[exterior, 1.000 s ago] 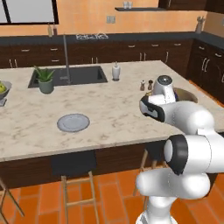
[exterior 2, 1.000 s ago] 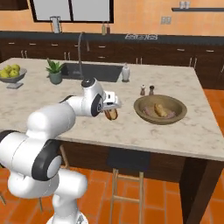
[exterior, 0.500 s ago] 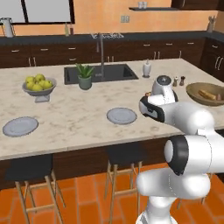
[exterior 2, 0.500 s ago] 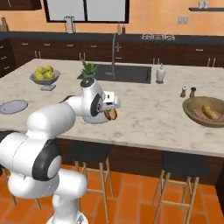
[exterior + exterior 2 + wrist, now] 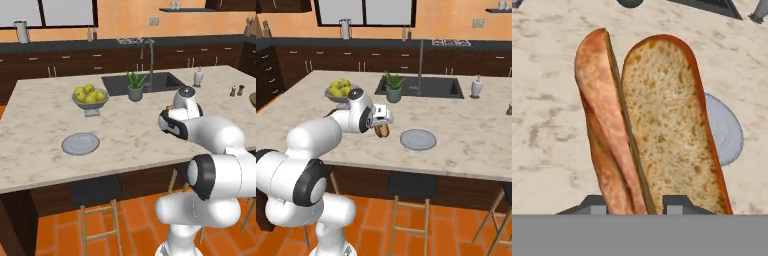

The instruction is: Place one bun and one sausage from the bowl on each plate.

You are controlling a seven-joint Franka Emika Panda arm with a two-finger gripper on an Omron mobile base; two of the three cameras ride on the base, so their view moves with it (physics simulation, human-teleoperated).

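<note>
**Bun in transit, plate still bare**

The tool [image 5: 381, 131] is closed on the bun [image 5: 662, 125], held above the worktop [image 5: 466, 140] just beside the plate [image 5: 418, 139]. That plate holds nothing yet. Judging by this, bun placement is imminent; the sausage remains to be fetched.

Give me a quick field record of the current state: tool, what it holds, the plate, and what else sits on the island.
tool: shut on the bun, carried above the counter
bun: split open, crumb face toward the hand camera
plate: bare, on the counter beside the tool in the right base view
sausage on plate: none
fruit bowl: green-yellow fruit, behind the plate
potted plant: by the sink
step status: bun not yet set down
</note>
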